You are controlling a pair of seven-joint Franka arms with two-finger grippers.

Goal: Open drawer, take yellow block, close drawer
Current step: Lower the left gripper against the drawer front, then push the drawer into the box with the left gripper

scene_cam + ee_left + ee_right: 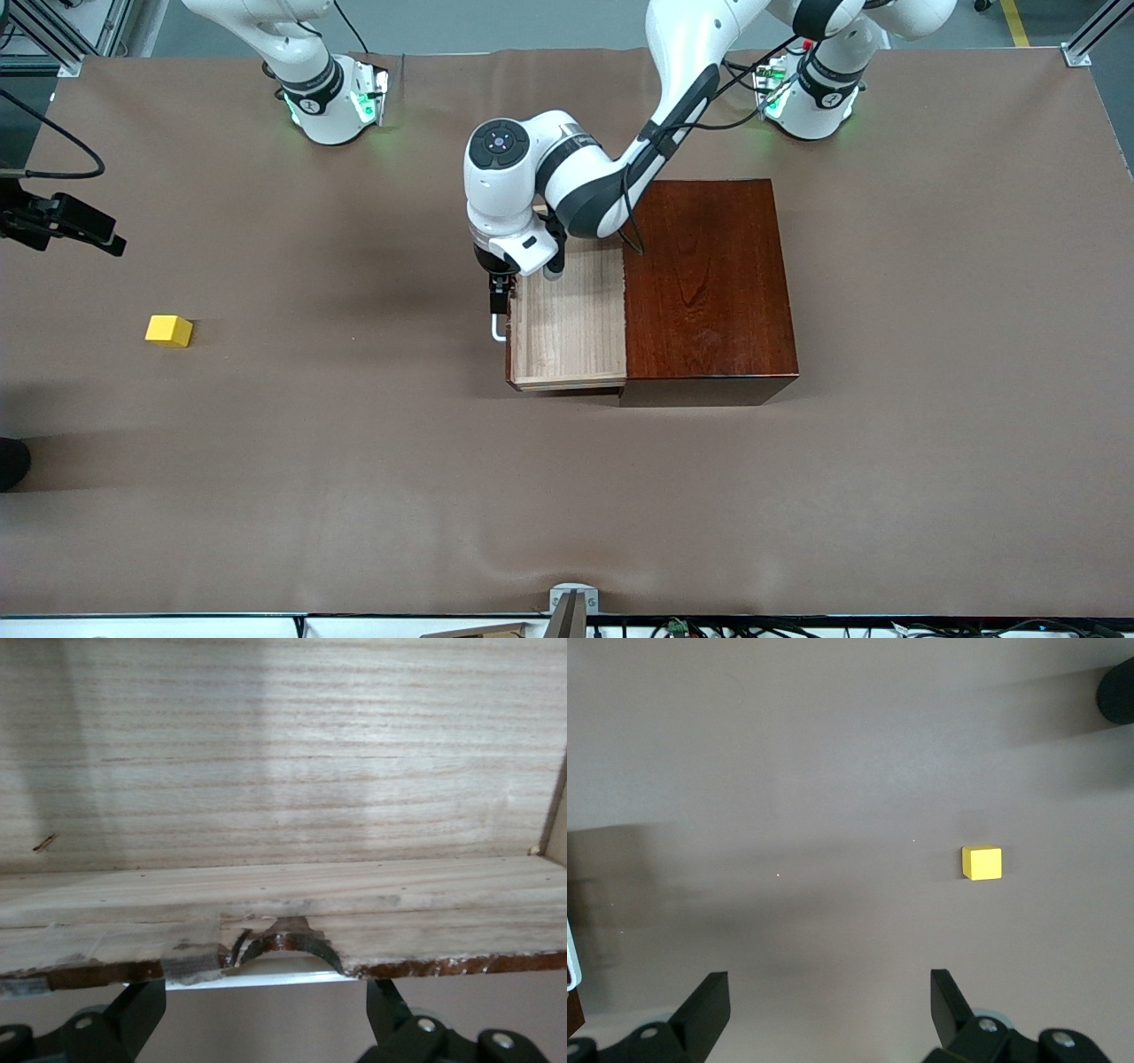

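1. Drawer is pulled out of the dark reddish-brown wooden box, toward the right arm's end of the table; pale wood floor bare.
2. White loop handle shows on the drawer front.
3. My left gripper sits at that front, just above the handle; my fingers are spread, one on each side of the handle, clamping nothing.
4. Yellow block lies on the brown table, well apart from the drawer, toward the right arm's end.
5. My right gripper hangs over bare table between drawer and block, fingers released and empty.
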